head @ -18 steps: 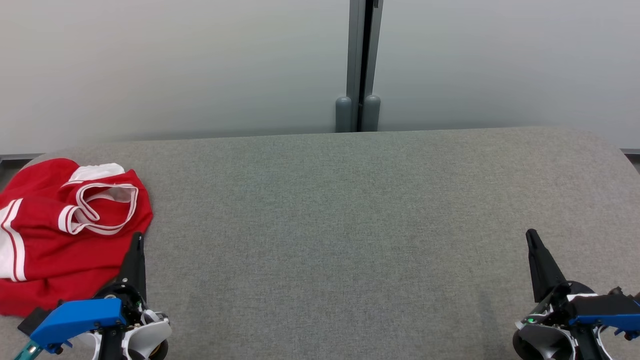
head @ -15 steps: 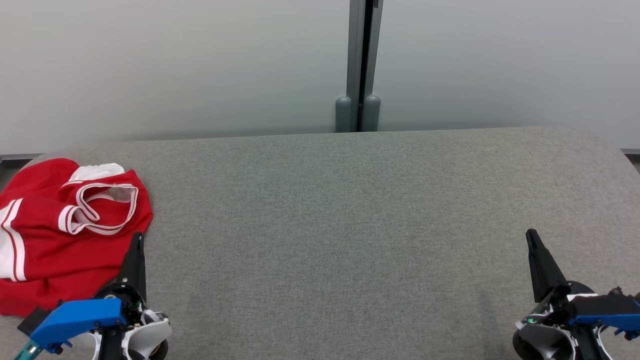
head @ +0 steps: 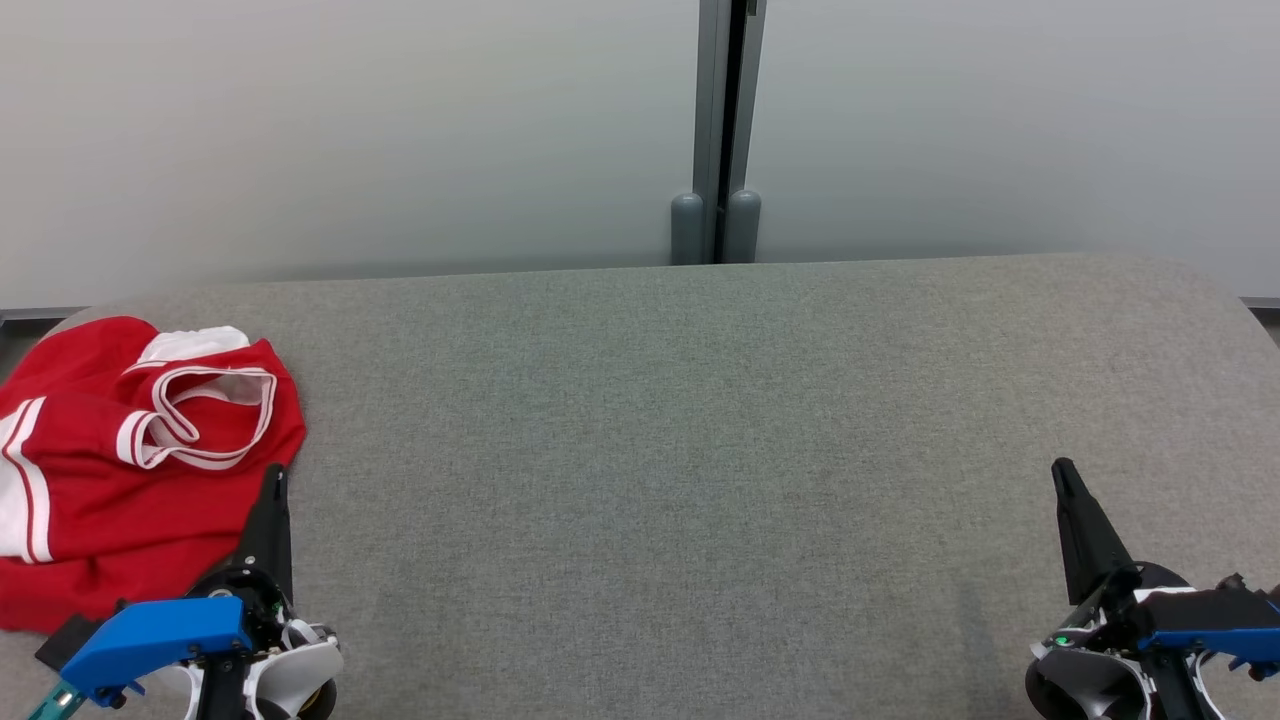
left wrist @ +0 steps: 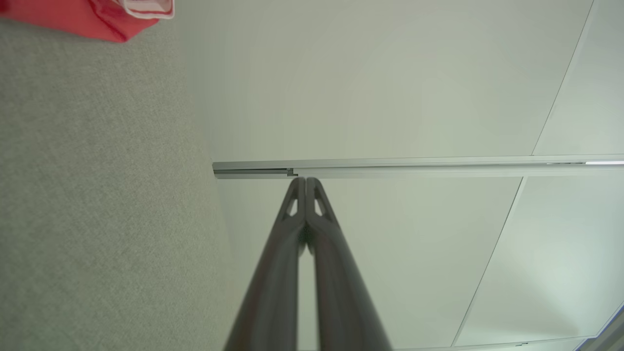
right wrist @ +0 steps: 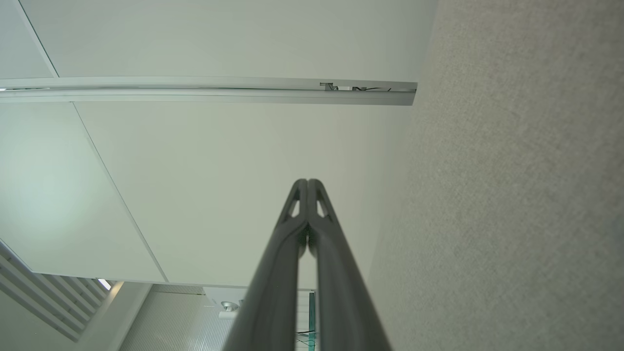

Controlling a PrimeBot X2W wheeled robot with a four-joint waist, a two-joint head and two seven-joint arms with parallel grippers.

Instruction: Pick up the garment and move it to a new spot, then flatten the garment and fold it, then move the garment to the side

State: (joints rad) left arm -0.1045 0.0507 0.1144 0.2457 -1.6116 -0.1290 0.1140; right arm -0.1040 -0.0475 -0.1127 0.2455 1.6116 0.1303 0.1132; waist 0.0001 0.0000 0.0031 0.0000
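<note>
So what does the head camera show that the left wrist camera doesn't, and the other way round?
Head camera: the right hand, shut, at lower right, and most of the crumpled red garment with its white trim. Left wrist camera: a close look at the left hand, its two fingers pressed together, plus extra seams in the wall panels. Both: the left hand, the grey table, some of the garment, the metal wall rail.

Just beside the left gripper (head: 277,475), the crumpled red-and-white cloth garment (head: 130,470) looks soft and matt. The grey fabric table top (head: 650,450) beneath is rough and felt-like. The left gripper and the right gripper (head: 1062,470) are smooth, matt dark plastic. Beyond their tips, pale wall panels (head: 350,130) look smooth, joined by a grey metal strip (head: 725,100).
</note>
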